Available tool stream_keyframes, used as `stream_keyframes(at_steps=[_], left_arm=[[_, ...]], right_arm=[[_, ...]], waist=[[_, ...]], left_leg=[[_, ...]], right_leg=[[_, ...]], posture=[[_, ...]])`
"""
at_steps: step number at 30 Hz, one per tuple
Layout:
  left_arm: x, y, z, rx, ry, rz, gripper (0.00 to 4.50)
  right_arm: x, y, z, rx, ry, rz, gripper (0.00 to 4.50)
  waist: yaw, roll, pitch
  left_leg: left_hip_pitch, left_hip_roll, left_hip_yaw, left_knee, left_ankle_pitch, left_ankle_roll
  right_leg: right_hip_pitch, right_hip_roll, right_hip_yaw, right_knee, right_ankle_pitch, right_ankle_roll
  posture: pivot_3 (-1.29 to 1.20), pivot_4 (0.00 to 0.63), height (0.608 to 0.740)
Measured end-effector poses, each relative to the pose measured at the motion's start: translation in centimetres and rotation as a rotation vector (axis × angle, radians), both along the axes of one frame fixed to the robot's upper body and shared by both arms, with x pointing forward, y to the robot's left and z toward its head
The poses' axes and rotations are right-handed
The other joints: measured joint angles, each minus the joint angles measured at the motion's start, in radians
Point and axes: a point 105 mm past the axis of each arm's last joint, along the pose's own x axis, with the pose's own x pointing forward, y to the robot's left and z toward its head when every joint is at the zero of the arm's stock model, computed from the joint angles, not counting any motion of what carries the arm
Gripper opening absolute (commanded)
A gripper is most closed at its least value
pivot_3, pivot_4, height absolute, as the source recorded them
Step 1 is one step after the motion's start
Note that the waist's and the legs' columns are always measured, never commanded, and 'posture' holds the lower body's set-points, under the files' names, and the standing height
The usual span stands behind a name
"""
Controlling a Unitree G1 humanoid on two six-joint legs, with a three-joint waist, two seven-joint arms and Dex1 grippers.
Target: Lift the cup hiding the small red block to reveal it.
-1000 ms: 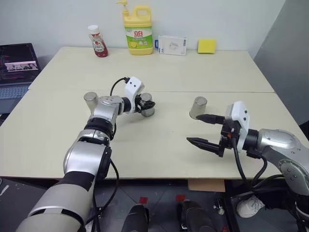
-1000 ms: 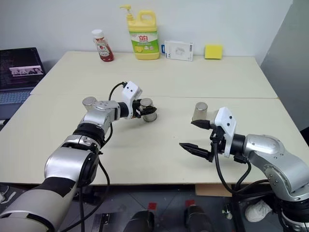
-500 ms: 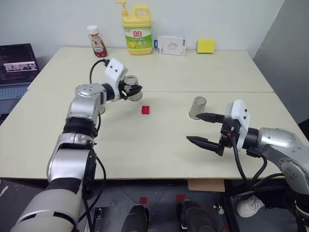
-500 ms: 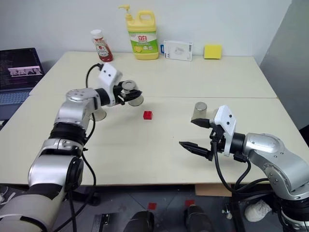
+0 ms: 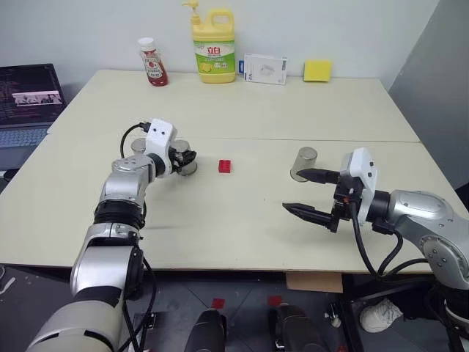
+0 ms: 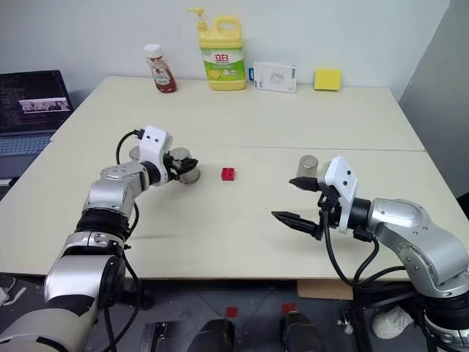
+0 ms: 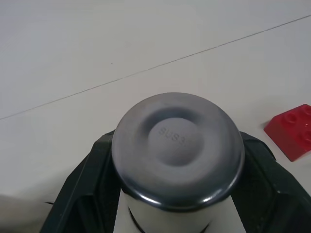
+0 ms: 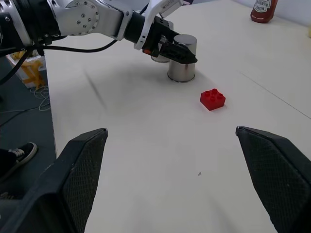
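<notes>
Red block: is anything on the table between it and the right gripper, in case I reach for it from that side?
Nothing visible. The small red block lies uncovered, with bare table between it and the open right gripper. The left gripper holds the cup beyond the block; another cup stands beside the right gripper.

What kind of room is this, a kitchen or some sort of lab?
Probably a lab or test room, not a kitchen: a plain table with a laptop beside it, and household props lined up along the wall, a dish soap bottle and a sauce bottle.
</notes>
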Motion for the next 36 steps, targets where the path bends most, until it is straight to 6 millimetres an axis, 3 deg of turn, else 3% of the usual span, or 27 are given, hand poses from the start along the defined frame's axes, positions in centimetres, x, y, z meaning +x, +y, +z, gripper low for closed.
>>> stream_keyframes(at_steps=[5,8,14,16,20,24,29,36], left_arm=[[0.1,0.0,-1.2,-0.037,0.044,0.018,4.41],[0.2,0.0,-0.9,-0.037,0.036,0.02,4.46],[0.6,0.5,4.7,-0.003,-0.154,0.029,4.46],[0.1,0.4,7.4,0.0,-0.23,0.006,4.46],[-2.0,0.5,9.4,0.029,-0.258,-0.063,4.46],[-5.4,3.0,8.1,0.153,-0.146,-0.1,4.46],[-9.3,3.5,6.7,0.21,-0.031,-0.239,4.46],[-13.0,4.3,4.6,0.196,0.071,-0.303,4.46]], right_arm=[[-0.1,0.0,-0.1,-0.001,0.004,-0.001,4.5],[-0.1,-0.1,-0.2,-0.003,0.007,-0.005,4.5],[-0.1,0.0,-0.1,0.0,0.002,-0.009,4.5],[-0.1,0.0,0.0,0.011,0.001,-0.009,4.5],[0.1,-0.1,0.5,0.034,-0.011,-0.025,4.5],[0.3,-0.6,0.8,0.034,-0.023,-0.043,4.5],[0.8,-1.3,0.7,0.014,-0.03,-0.057,4.5],[0.8,-1.8,-0.2,-0.008,0.001,-0.046,4.5]], waist=[[-0.001,0.0,0.0],[-0.001,0.0,0.0],[-0.001,0.0,0.0],[-0.002,0.0,0.0],[-0.008,0.0,0.0],[-0.017,0.0,0.0],[-0.011,0.0,0.0],[-0.004,0.0,0.0]], left_leg=[[0.0,0.0,0.0,0.0,0.0,0.0],[-0.001,0.0,0.0,0.0,0.0,0.0],[-0.001,0.0,0.0,0.0,0.0,0.0],[0.0,0.0,0.0,0.0,0.0,0.0],[0.001,0.001,0.001,-0.001,0.0,0.0],[0.002,0.002,0.001,-0.002,0.0,0.0],[0.002,0.001,0.001,-0.002,0.0,0.0],[0.002,0.002,0.002,-0.002,0.0,0.0]], right_leg=[[0.0,0.0,0.0,0.0,0.0,0.0],[0.0,0.0,0.0,0.0,0.0,0.0],[0.0,0.0,0.0,0.0,0.0,0.0],[0.0,0.0,0.0,0.0,0.0,0.0],[0.0,0.0,0.001,0.0,0.0,0.0],[0.0,0.001,0.001,0.0,0.0,0.0],[0.0,0.0,0.001,0.0,0.0,0.0],[0.0,0.0,0.001,-0.001,-0.001,-0.001]], posture=[[0.0,0.15,0.74],[0.0,0.15,0.74],[0.0,0.15,0.74],[0.0,0.15,0.74],[0.0,0.15,0.74],[0.0,0.15,0.74],[0.0,0.15,0.74],[0.0,0.15,0.74]])
